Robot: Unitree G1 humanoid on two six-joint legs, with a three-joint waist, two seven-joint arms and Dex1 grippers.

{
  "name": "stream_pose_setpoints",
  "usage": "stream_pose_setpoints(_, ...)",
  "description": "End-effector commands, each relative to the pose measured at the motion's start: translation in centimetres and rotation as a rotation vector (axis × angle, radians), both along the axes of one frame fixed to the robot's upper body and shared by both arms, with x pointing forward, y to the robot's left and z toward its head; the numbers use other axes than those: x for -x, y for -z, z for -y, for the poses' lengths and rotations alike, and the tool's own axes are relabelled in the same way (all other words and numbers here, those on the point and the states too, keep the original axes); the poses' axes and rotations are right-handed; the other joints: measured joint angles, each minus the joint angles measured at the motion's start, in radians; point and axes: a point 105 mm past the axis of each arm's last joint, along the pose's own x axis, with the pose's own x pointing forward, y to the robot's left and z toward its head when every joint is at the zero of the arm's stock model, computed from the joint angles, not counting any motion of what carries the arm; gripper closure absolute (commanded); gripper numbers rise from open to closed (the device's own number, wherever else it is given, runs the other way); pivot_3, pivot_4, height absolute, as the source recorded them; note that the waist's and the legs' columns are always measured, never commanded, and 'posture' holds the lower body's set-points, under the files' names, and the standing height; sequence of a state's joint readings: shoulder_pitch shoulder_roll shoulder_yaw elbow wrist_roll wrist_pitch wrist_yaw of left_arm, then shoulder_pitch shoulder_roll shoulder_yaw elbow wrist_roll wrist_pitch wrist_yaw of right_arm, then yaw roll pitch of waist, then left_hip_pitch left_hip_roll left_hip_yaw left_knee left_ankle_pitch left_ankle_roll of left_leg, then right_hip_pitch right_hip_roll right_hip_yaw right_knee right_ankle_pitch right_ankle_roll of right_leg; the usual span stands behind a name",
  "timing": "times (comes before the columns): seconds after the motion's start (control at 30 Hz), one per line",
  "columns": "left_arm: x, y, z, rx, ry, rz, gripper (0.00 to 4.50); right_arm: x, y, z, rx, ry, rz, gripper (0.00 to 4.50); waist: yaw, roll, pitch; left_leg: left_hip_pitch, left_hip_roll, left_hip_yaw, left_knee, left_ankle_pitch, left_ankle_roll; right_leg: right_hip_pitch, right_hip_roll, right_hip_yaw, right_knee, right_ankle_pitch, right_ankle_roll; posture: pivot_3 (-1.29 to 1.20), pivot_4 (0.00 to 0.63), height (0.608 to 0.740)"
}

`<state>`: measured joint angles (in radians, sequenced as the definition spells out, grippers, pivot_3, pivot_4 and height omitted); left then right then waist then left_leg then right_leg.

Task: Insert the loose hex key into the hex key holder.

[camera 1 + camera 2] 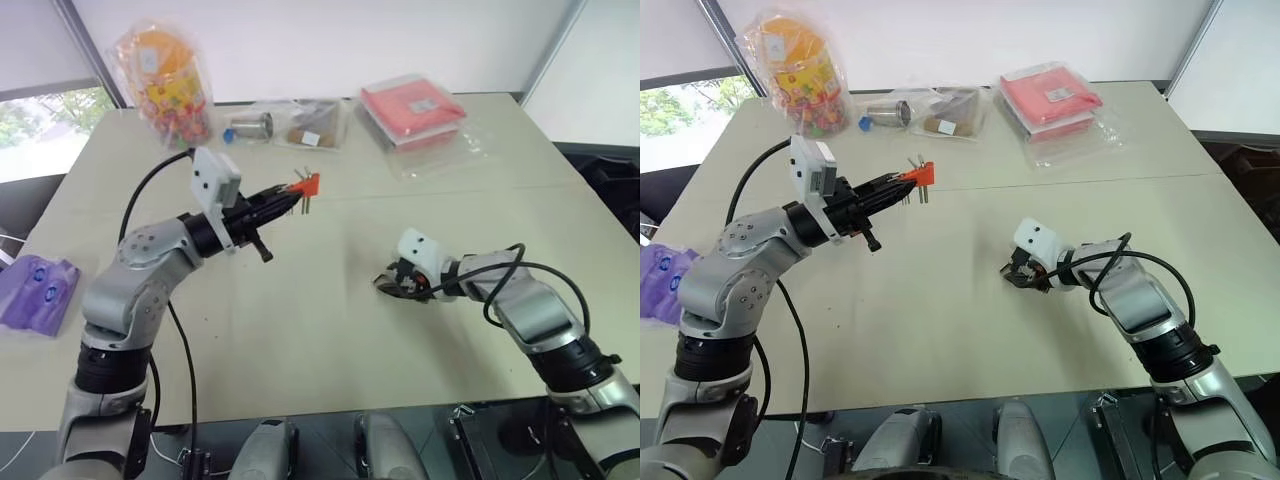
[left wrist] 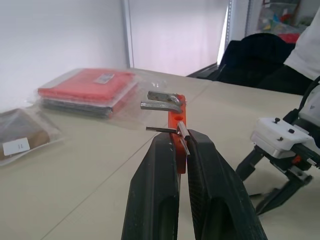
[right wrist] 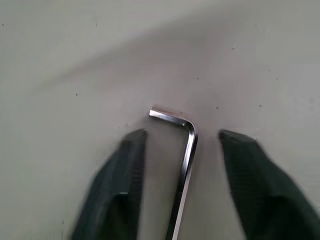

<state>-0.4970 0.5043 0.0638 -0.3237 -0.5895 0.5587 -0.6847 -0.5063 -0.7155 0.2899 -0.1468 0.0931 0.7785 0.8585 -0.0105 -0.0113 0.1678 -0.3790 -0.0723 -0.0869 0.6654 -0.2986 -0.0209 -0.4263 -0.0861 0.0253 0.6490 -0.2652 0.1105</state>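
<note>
My left gripper [image 1: 290, 195] is shut on the red-orange hex key holder [image 1: 308, 184] and holds it above the table, left of centre. In the left wrist view the hex key holder [image 2: 177, 117] sticks up from between the fingertips [image 2: 165, 142], with short grey keys protruding to one side. My right gripper [image 1: 392, 285] is down at the tabletop, right of centre. The right wrist view shows the loose hex key [image 3: 187, 150] lying flat on the table between the two black fingers [image 3: 127, 165]. They stand apart on either side of it without touching it, so my right gripper [image 3: 182, 137] is open.
At the back of the table lie a bag of colourful sweets [image 1: 165, 85], clear bags with small parts [image 1: 290, 125] and a red packet in clear plastic [image 1: 412, 108]. A purple packet [image 1: 38, 290] lies at the left edge. A seam [image 1: 470, 190] crosses the tabletop.
</note>
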Motion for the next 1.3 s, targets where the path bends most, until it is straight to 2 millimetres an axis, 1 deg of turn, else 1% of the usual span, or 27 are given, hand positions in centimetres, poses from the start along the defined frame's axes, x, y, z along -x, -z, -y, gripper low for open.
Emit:
stream_pose_setpoints(0.03,0.5,-1.3,-0.3,0.007,-0.009,0.059,4.5,-0.5,0.3,0.8,0.027,0.037,0.003,4.38,0.002,0.0,0.0,0.0,0.0,0.0,0.0,0.0,0.0,0.0,0.0,0.0,0.0,0.0,0.0,0.0,0.15,0.74)
stream_pose_setpoints(0.13,0.6,-1.2,-0.3,0.008,-0.011,0.058,4.5,-0.7,0.2,1.1,0.023,0.064,0.007,4.45,0.002,0.0,0.0,0.0,0.0,0.0,0.0,0.0,0.0,0.0,0.0,0.0,0.0,0.0,0.0,0.0,0.15,0.74)
stream_pose_setpoints(0.2,0.5,-1.2,-0.3,0.007,-0.012,0.056,4.5,-1.3,-0.5,1.0,-0.011,0.104,0.035,4.45,0.0,-0.001,0.0,0.0,0.0,0.0,0.0,0.0,0.0,0.0,0.0,0.0,0.0,0.0,0.0,0.0,0.15,0.74)
stream_pose_setpoints(0.23,0.5,-1.2,-0.4,0.008,-0.012,0.055,4.5,-1.9,-1.7,0.5,-0.067,0.11,0.099,4.45,0.0,-0.001,0.0,0.0,0.0,0.0,0.0,0.0,0.0,0.0,0.0,0.0,0.0,0.0,0.0,0.0,0.15,0.74)
stream_pose_setpoints(0.3,0.3,-1.3,-0.4,0.015,-0.011,0.053,4.5,-3.1,-5.1,-0.9,-0.213,0.111,0.289,4.45,-0.003,-0.001,0.0,0.0,0.0,0.0,0.0,0.0,0.0,0.0,0.0,0.0,0.0,0.0,0.0,0.0,0.15,0.74)
stream_pose_setpoints(0.37,0.1,-1.3,-0.3,0.017,-0.008,0.054,4.5,-3.7,-7.8,-1.7,-0.326,0.11,0.445,4.45,-0.003,0.0,0.0,0.0,0.0,0.0,-0.001,0.0,0.0,-0.001,0.0,0.0,0.001,0.0,0.0,0.0,0.15,0.74)
stream_pose_setpoints(0.4,0.0,-1.4,-0.2,0.019,-0.005,0.055,4.5,-3.9,-9.6,-2.1,-0.393,0.109,0.548,4.45,-0.003,0.0,0.0,0.0,0.0,0.0,-0.001,0.0,0.0,-0.002,0.001,0.0,0.001,0.0,0.0,0.0,0.15,0.74)
stream_pose_setpoints(0.43,-0.2,-1.5,0.0,0.022,-0.001,0.057,4.5,-3.8,-12.2,-2.7,-0.495,0.115,0.662,4.45,-0.003,0.0,0.0,-0.001,0.001,0.0,-0.002,0.0,-0.001,-0.002,0.001,0.0,0.001,0.0,0.0,0.0,0.15,0.74)
stream_pose_setpoints(0.5,-0.5,-1.6,0.3,0.029,0.007,0.058,4.5,-3.4,-15.7,-3.4,-0.646,0.119,0.806,4.45,-0.004,0.0,0.0,-0.001,0.0,0.0,-0.001,0.0,-0.001,-0.003,0.003,0.0,0.001,0.0,0.0,0.0,0.15,0.74)
stream_pose_setpoints(0.53,-0.6,-1.7,0.4,0.033,0.011,0.058,4.5,-3.0,-17.1,-3.8,-0.701,0.104,0.859,4.45,-0.004,0.0,0.0,-0.001,0.0,0.0,-0.001,0.0,-0.001,-0.003,0.003,0.0,0.001,0.0,0.0,0.0,0.15,0.74)
stream_pose_setpoints(0.63,-0.9,-1.8,0.5,0.043,0.021,0.057,4.5,-2.3,-19.4,-4.7,-0.807,0.077,0.946,4.45,-0.002,0.0,0.0,-0.001,0.0,0.0,-0.001,0.001,-0.001,-0.003,0.003,0.0,0.001,0.0,0.0,0.0,0.15,0.74)
stream_pose_setpoints(0.7,-1.2,-1.9,0.6,0.052,0.028,0.053,4.5,-1.1,-20.8,-6.2,-0.929,0.008,0.942,4.45,-0.004,0.0,0.0,-0.001,0.0,-0.001,-0.001,0.001,-0.001,-0.002,0.003,0.0,0.001,0.0,0.0,0.0,0.15,0.74)
stream_pose_setpoints(0.77,-1.3,-2.0,0.7,0.056,0.033,0.051,4.5,-0.3,-21.4,-7.3,-1.003,-0.044,0.93,4.45,-0.006,0.0,0.0,-0.001,0.0,0.0,-0.001,0.001,-0.001,-0.002,0.003,0.0,0.001,0.0,0.0,0.0,0.15,0.74)
stream_pose_setpoints(0.83,-1.5,-2.1,0.9,0.06,0.042,0.05,4.5,0.1,-21.6,-8.4,-1.055,-0.076,0.918,4.45,-0.008,0.0,0.0,-0.001,0.0,-0.001,-0.001,0.001,-0.001,-0.003,0.003,0.0,0.001,0.0,0.0,0.0,0.15,0.74)
stream_pose_setpoints(1.03,-1.8,-2.4,1.2,0.068,0.051,0.051,4.5,0.2,-21.6,-10.1,-1.105,-0.094,0.922,4.45,-0.009,0.0,0.0,-0.001,0.0,-0.001,-0.001,0.001,-0.001,-0.003,0.003,0.0,0.002,0.0,0.0,0.0,0.15,0.74)
stream_pose_setpoints(1.3,-1.6,-2.6,1.3,0.072,0.054,0.059,4.5,-0.2,-20.0,-11.3,-1.079,-0.084,0.944,4.45,-0.01,0.0,0.0,-0.001,0.0,-0.001,-0.001,0.001,-0.001,-0.003,0.003,0.0,0.002,0.0,0.0,0.0,0.15,0.74)
